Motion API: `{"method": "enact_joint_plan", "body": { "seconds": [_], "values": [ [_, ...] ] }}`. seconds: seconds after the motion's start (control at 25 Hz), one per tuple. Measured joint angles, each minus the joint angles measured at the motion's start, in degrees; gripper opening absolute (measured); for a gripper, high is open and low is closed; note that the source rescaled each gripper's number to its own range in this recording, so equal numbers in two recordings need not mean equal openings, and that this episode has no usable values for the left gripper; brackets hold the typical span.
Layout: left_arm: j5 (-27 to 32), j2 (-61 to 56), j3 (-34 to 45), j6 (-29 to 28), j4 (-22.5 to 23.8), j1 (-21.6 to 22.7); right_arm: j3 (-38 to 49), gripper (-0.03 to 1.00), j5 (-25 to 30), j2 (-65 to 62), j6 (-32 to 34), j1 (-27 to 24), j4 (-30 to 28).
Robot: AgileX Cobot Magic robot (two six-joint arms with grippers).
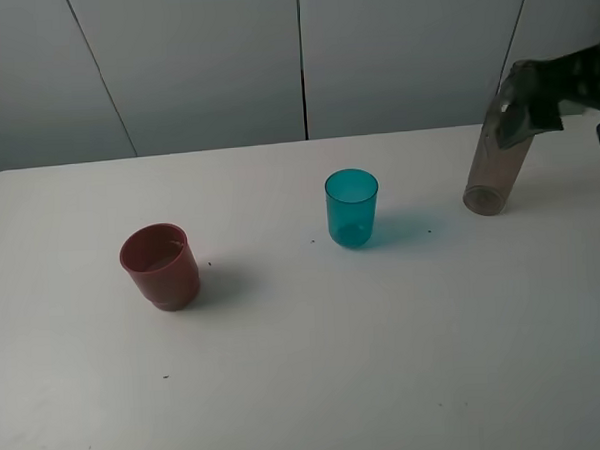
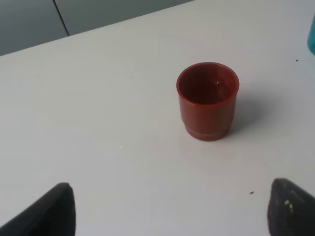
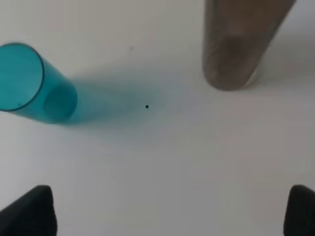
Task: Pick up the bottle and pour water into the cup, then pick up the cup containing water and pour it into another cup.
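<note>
**Table stock: one bottle, two cups**

- Bottle (image 1: 496,162): smoky grey-brown, standing at the far right of your white table (image 1: 307,384), its top hidden behind the right gripper (image 1: 538,95). That gripper does not grasp it; the right wrist view shows the fingertips spread wide apart.
- Teal tumbler (image 1: 352,208): upright at centre, well apart from the bottle.
- Dull-red cup (image 1: 160,266): upright at left, standing alone.
- Left gripper (image 2: 170,209): jaws apart, hovering near the red cup without touching it.
</note>
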Motion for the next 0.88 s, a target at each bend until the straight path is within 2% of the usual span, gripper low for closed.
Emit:
{"method": "enact_joint_plan", "body": {
  "seconds": [0.24, 0.36, 0.72, 0.88],
  "values": [
    [0.0, 0.0, 0.0, 0.0, 0.0, 0.0, 0.0, 1.0, 11.86, -22.73, -3.45, -0.23, -0.54],
    [0.0, 0.0, 0.0, 0.0, 0.0, 0.0, 0.0, 1.0, 15.72, -33.26, -6.22, -0.23, -0.54],
    [0.0, 0.0, 0.0, 0.0, 0.0, 0.0, 6.63, 1.0, 17.2, -59.83, -8.26, -0.23, -0.07],
    [0.0, 0.0, 0.0, 0.0, 0.0, 0.0, 10.36, 1.0, 16.73, -63.5, -9.28, -0.23, 0.45]
  ]
}}
